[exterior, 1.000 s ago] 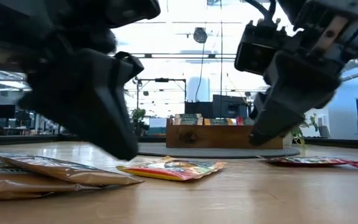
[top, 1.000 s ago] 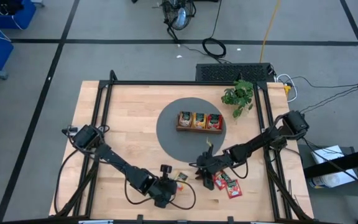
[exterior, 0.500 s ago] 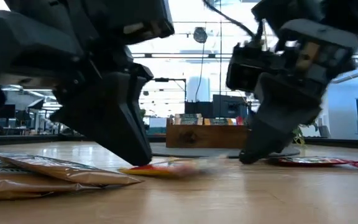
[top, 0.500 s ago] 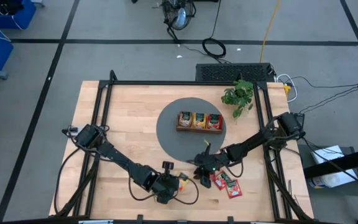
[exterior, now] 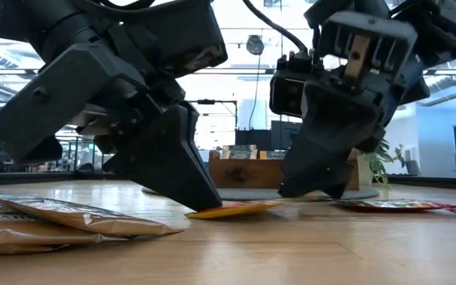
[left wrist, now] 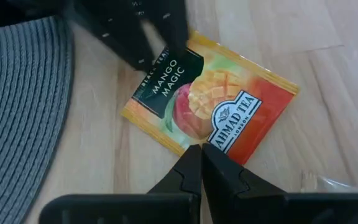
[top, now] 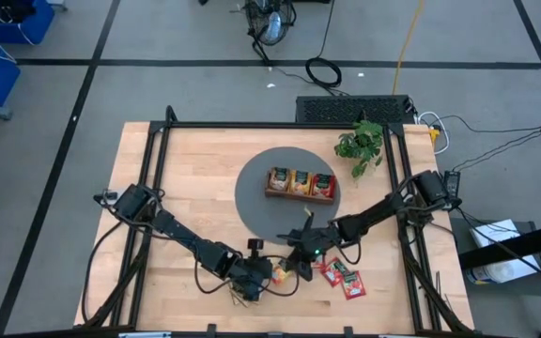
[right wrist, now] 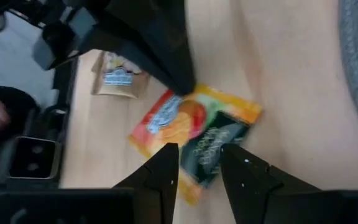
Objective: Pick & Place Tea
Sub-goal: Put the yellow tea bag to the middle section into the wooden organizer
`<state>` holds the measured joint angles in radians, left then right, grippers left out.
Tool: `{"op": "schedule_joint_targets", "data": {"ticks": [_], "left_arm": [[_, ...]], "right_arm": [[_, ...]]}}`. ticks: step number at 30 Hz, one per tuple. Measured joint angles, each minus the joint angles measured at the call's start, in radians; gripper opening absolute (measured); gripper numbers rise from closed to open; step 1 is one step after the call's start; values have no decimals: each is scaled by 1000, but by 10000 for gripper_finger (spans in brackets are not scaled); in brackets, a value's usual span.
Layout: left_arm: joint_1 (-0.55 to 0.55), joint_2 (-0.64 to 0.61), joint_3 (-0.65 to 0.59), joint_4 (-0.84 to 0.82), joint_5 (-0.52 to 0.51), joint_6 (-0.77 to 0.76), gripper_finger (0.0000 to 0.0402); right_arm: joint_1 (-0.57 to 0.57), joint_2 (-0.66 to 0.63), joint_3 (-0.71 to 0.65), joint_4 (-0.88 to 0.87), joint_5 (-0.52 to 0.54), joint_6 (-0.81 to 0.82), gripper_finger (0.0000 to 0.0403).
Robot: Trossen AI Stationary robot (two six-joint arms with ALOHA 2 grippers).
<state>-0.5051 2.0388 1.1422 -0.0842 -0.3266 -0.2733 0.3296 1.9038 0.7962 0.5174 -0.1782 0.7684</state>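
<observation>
Left gripper (left wrist: 199,163), fingers closed, presses the orange sachet (left wrist: 213,106) edge; right gripper (right wrist: 199,163) part-open astride its opposite edge.

I see a glossy printed foil-paper sachet (left wrist: 207,102) on the smooth pale wood table (left wrist: 303,37), beside a ribbed grey woven mat (left wrist: 17,106); both claws look matt black plastic.

The wooden tray (top: 301,184) sits on the round mat (top: 256,202) at the worktop's (top: 186,178) middle, with the plant (top: 361,143) just behind it to the right. In front of the mat lies one tea sachet (top: 278,273), the left pincer (top: 266,278) and right pincer (top: 299,266) meeting over it from either side; three more sachets (top: 344,278) lie further right.
</observation>
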Motion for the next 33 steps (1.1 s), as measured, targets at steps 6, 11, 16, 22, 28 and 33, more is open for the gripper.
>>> {"op": "schedule_joint_targets", "data": {"ticks": [6,11,16,22,28,33], "left_arm": [[-1,0,-4,7,-1,-17,21],[-1,0,-5,9,-2,-17,21],[-1,1,-5,9,-1,-16,21],[-1,2,-6,12,-1,-17,21],[0,3,-6,23,-4,-18,21],[0,4,-7,34,-10,-18,21]], "right_arm": [[17,2,-1,-104,-62,120,110],[18,-20,-2,-184,-67,127,110],[18,-124,-7,-242,-21,82,110],[56,-186,-5,-315,43,129,110],[78,-104,-5,-153,45,207,110],[86,-68,8,-81,47,249,110]]}}
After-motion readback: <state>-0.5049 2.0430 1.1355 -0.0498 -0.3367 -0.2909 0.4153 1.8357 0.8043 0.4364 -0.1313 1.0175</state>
